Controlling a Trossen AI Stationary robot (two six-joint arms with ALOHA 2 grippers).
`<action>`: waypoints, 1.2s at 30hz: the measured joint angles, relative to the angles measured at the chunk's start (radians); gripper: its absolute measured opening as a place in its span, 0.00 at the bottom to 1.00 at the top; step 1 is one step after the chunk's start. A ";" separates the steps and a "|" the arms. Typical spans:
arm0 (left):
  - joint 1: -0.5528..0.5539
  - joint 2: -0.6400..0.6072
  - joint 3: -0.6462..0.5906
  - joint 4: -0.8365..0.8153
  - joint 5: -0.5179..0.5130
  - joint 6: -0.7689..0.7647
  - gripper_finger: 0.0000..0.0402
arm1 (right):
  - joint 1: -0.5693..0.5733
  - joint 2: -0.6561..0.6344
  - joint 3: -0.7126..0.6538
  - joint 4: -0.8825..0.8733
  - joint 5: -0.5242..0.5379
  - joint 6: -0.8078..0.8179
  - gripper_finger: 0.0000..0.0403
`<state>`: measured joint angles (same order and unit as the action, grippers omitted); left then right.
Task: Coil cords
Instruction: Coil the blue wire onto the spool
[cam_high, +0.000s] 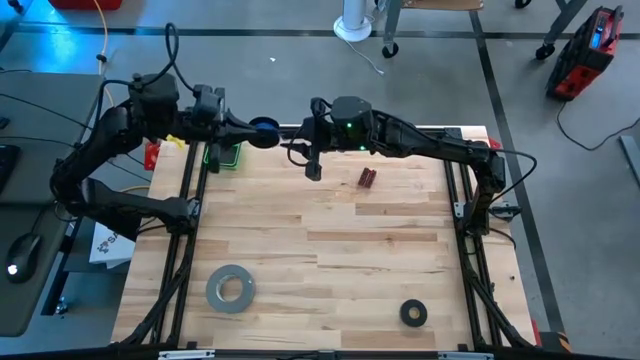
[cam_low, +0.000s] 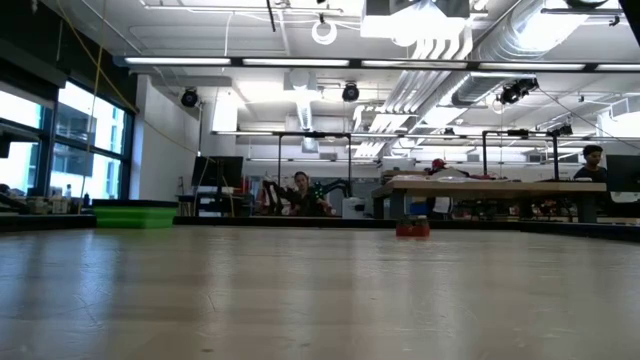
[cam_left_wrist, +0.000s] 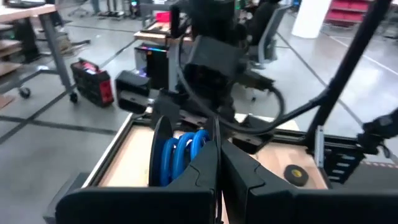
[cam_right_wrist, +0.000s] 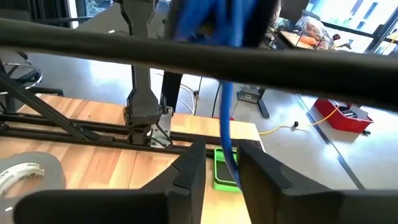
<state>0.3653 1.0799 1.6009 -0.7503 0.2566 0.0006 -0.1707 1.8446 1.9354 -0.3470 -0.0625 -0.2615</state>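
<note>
Blue cord (cam_left_wrist: 181, 152) — thin, wound on black spool (cam_left_wrist: 163, 149)

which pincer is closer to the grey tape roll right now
Left. Both pincers hang at the table's far edge, well away from the grey tape roll; the left pincer holds the blue cord spool on the roll's side, the right pincer nearer mid-table.

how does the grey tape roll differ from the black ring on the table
The grey tape roll is pale grey and the larger of the two; the black ring is dark and clearly smaller across. The tape roll lies toward the left arm's side of the table, the black ring toward the right arm's side. The tape roll's centre hole is wide, showing wood through it; the black ring's hole is small. Both lie flat on the near part of the wooden table, untouched by either gripper.
</note>
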 joint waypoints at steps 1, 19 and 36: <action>0.000 -0.001 0.000 0.000 0.008 0.003 0.00 | 0.000 0.000 0.000 -0.004 0.001 0.000 0.21; 0.000 -0.061 0.000 -0.010 0.003 -0.049 0.00 | 0.000 0.000 -0.001 -0.060 0.019 -0.054 0.24; 0.000 -0.060 0.000 -0.049 0.001 -0.052 0.00 | 0.000 0.000 -0.001 -0.084 0.033 -0.087 0.11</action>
<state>0.3653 1.0195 1.6009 -0.7998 0.2577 -0.0509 -0.1707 1.8450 1.9347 -0.4312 -0.0296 -0.3484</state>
